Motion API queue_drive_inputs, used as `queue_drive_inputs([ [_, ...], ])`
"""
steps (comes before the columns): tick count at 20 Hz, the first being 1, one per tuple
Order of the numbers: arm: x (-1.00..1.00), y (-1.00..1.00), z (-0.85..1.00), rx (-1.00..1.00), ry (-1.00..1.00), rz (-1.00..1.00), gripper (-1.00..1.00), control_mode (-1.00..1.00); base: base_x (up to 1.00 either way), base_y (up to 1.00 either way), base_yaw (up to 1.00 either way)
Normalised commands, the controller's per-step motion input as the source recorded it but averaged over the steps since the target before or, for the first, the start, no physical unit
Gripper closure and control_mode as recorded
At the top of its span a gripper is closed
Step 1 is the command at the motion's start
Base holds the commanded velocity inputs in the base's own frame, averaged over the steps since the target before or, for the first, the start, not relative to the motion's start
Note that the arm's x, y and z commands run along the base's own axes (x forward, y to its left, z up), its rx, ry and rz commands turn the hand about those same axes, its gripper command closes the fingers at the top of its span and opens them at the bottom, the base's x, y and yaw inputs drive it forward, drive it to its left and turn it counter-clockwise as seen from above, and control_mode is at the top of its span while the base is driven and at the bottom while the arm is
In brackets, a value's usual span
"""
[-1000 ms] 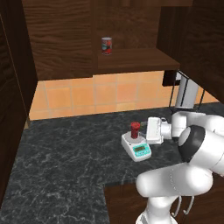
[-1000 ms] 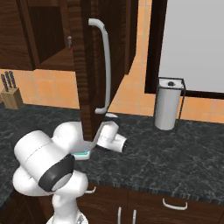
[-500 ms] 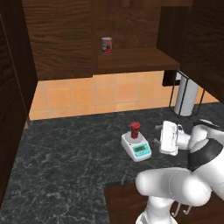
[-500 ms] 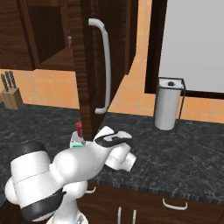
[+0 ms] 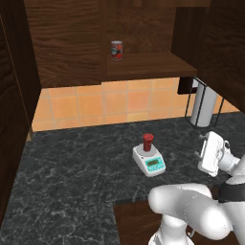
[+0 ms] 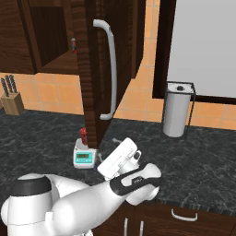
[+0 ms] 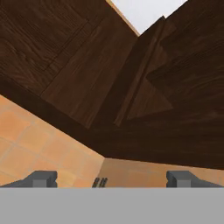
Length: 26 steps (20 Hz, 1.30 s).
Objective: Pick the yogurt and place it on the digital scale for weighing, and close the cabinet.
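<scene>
My gripper [image 7: 111, 177] hung wide open and empty, tilted up toward the open cabinet [image 6: 99, 69], since the yogurt [image 5: 148, 140] already stood on the digital scale [image 5: 150, 161].

You have before you a dark marbled stone counter [image 5: 72, 167], an orange tiled backsplash [image 5: 110, 103], a knife block [image 6: 12, 102] at the far left, a paper towel roll on a wire stand [image 6: 177, 109], a pale grey panel [image 6: 203, 44], and silver-handled lower drawers [image 6: 183, 215].
</scene>
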Motion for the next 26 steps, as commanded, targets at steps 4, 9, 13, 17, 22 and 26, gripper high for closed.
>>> queue_drive_inputs([
  [4,-0.49,-0.81,0.37,0.19,-0.19,0.00,-1.00,-1.00,0.00,0.00,0.00],
  [9,-0.10,-0.67,0.18,0.09,0.00,0.00,-1.00,-1.00,0.00,0.00,0.00],
  [13,0.00,-0.72,0.47,0.07,0.00,0.00,-1.00,-1.00,0.00,0.00,0.00],
  [17,0.00,-0.50,0.65,0.03,0.00,0.00,-1.00,-1.00,0.00,0.00,0.00],
  [22,0.00,-0.12,0.69,0.00,0.00,0.00,-1.00,-1.00,0.00,0.00,0.00],
  [26,0.00,0.10,0.97,-0.07,0.00,0.00,-1.00,-1.00,0.00,0.00,0.00],
])
